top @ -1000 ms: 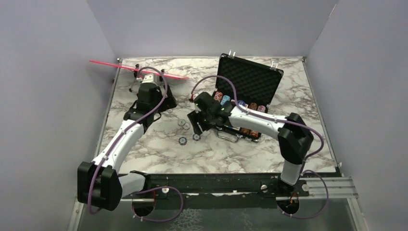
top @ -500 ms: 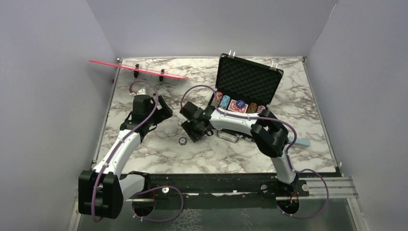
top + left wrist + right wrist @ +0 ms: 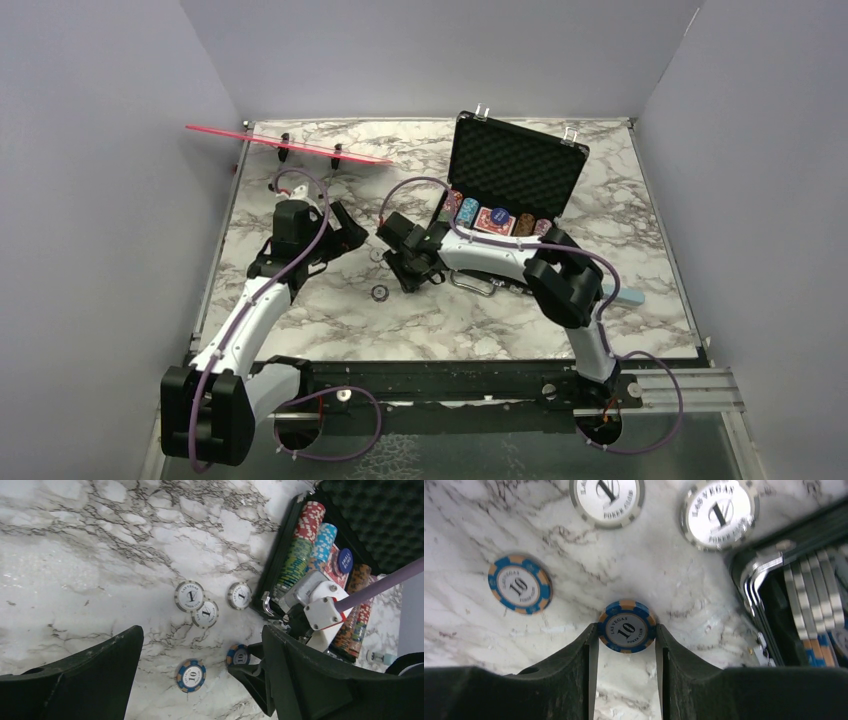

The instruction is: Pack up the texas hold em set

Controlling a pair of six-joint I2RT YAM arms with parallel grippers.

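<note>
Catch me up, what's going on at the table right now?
The right gripper is down on the marble table. Its fingers are against both sides of a blue 10 chip lying just outside the open case. The left gripper hovers open above the loose chips. A second blue 10 chip and three white 1 chips lie on the marble. The case's rows already hold chips.

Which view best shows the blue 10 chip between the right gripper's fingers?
Right wrist: the blue-and-orange "10" poker chip sits centred between the fingers of the right gripper, print legible. Left wrist shows it small, at that gripper's tip. In top external it is not discernible beneath the gripper.
</note>
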